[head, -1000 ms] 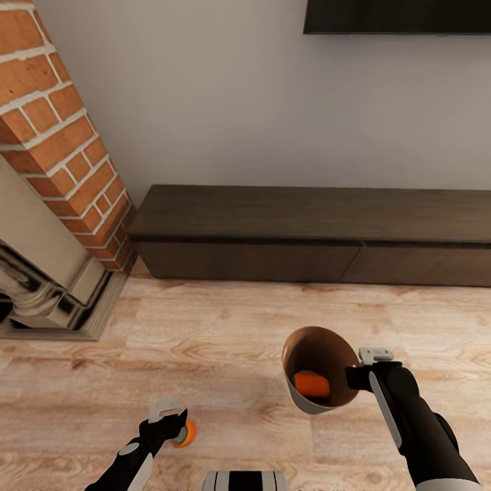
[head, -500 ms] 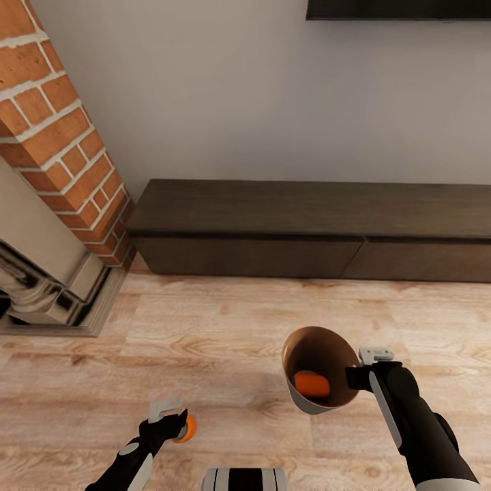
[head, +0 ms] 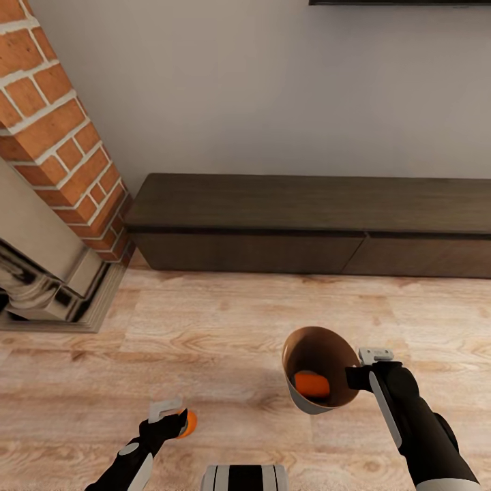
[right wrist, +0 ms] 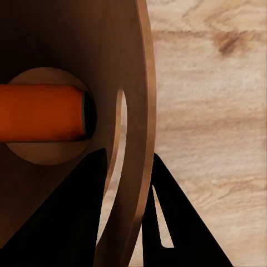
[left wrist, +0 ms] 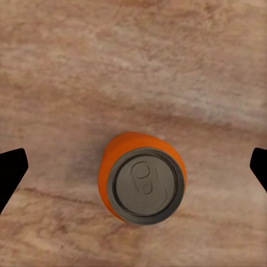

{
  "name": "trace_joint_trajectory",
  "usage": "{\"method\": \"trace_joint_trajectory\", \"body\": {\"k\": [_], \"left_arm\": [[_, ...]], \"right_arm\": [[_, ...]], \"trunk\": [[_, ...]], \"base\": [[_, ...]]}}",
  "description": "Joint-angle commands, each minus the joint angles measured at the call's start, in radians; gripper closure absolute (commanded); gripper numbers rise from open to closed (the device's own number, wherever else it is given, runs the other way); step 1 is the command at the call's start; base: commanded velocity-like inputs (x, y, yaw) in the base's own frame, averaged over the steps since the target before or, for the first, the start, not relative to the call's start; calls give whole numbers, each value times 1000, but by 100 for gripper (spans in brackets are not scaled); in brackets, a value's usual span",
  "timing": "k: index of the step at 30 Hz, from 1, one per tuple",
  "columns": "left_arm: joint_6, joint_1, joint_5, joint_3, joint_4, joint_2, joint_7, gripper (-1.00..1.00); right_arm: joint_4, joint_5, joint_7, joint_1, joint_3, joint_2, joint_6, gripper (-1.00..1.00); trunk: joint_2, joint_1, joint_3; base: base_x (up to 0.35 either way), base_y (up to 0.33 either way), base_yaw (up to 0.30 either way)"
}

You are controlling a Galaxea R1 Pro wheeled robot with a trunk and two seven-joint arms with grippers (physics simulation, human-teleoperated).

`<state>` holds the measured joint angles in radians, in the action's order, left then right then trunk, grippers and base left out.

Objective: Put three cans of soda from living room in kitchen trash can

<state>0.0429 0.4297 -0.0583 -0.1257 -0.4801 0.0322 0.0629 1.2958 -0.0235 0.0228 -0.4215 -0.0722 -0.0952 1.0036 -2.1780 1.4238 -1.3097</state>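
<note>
One orange can [head: 312,384] lies in your bin [head: 300,354], its rim pinched by the right tool [head: 354,377]. Second orange can [left wrist: 142,178] stands on the floor between the left tool's [head: 179,424] spread fingers, ungrasped. The blue can remains.

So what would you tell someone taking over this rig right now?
Left gripper: jaws open, wide apart over an upright orange soda can standing on the light wood floor, not touching it.
Right gripper: shut on the rim of the pale round bin with a brown inside, held tilted off the floor.
Done: one orange can lies inside the bin.
Left: grasp the floor can, drop it in, add the third can, carry the bin to the kitchen.
</note>
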Motion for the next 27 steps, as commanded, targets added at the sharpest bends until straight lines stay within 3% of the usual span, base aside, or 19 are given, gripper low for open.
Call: {"method": "trace_joint_trajectory", "body": {"k": [1,9,21,27], "left_arm": [[0,0,0,0,0,0,0,-100],[0,0,0,0,0,0,0,-100],[0,0,0,0,0,0,0,-100],[0,0,0,1,0,0,0,-100]], "right_arm": [[0,12,-3,0,0,0,0,100],[0,12,-3,0,0,0,0,100],[0,13,-3,0,0,0,0,100],[0,13,-3,0,0,0,0,100]], "trunk": [[0,0,-1],[0,0,-6],[-84,46,-44],[-84,46,-44]], "base": [[0,0,0],[0,0,0],[0,0,0],[0,0,0]]}}
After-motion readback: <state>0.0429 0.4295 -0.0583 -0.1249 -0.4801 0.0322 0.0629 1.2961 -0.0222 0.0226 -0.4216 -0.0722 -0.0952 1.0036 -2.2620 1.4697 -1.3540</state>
